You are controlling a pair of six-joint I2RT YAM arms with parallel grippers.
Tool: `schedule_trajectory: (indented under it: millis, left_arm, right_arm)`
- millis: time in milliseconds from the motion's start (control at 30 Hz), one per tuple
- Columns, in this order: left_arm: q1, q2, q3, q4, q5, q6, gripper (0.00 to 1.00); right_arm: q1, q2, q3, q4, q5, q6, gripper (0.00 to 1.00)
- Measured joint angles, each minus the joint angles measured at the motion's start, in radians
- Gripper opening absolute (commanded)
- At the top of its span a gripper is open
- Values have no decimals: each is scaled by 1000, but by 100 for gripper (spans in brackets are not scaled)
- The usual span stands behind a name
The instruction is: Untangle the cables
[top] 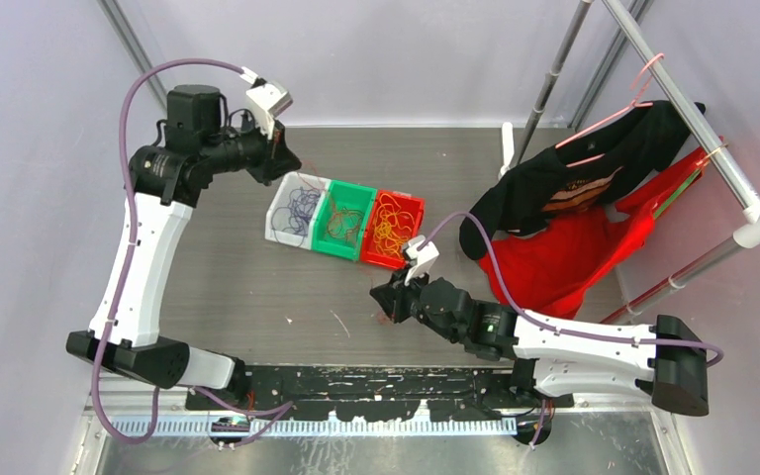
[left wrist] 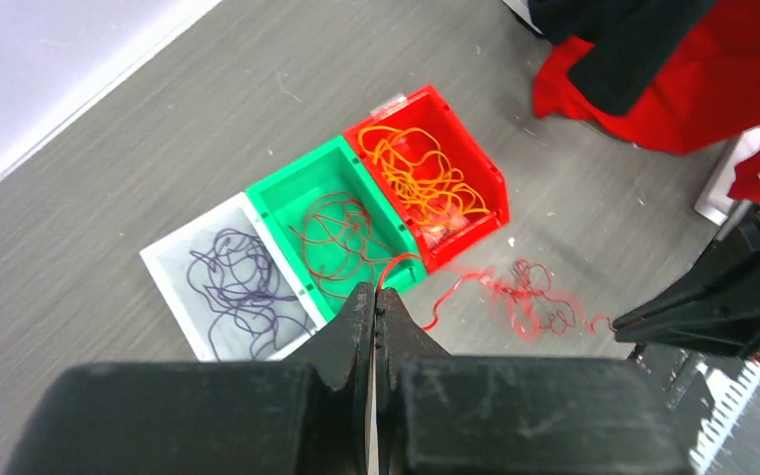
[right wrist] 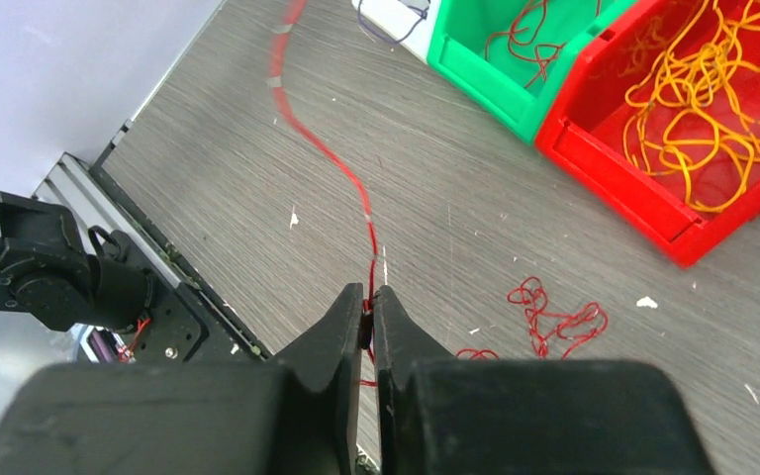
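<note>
A single red cable (right wrist: 341, 168) is stretched between my two grippers. The left gripper (left wrist: 376, 291) is shut on one end, raised above the bins at the far left (top: 289, 163). The right gripper (right wrist: 369, 293) is shut on the other end, low over the table in front of the red bin (top: 378, 297). A small red tangle (right wrist: 554, 319) lies on the table beside the right gripper. Purple cables (left wrist: 237, 287) fill the white bin (left wrist: 158, 267), dark red ones (left wrist: 341, 237) the green bin (left wrist: 287, 178), and orange ones (left wrist: 416, 178) the red bin (left wrist: 485, 168).
The three bins stand in a row mid-table (top: 356, 190). A clothes rack (top: 712, 148) at the right carries a black garment (top: 574, 178) and a red one (top: 564, 267) that drape onto the table. A black mounting rail (top: 356, 381) runs along the near edge.
</note>
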Motion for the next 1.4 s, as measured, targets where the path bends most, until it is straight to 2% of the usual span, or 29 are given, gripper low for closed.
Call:
schedule_trajectory:
  millis: [67,100,133,233,467,600,900,1400]
  left_arm:
    - [14,2,0,24,-1,-4,0]
    - [18,4,0,31,2,-6,0]
    - [19,6,-3,40,13,-13,0]
    - [19,10,-42,77,55,-37,0]
    - [16,91,-159,134,74,-52,0]
    - [16,154,-168,146,74,-53,0]
    - [-13,189,-185,225,50,-47,0]
    - [-72,285,-223,327,-43,-21,0]
  right_arm:
    - [0,-7,-8,-10,0,15,52]
    - [0,-11,-10,-14,1,21,63]
    - [0,-14,-11,-17,3,27,69]
    - [0,-21,-11,-23,14,31,74]
    - [-5,-38,21,-97,84,33,76]
    - [-6,-67,35,-147,150,41,76]
    - [-13,-145,34,-249,250,80,72]
    - [-18,-182,12,-275,272,115,66]
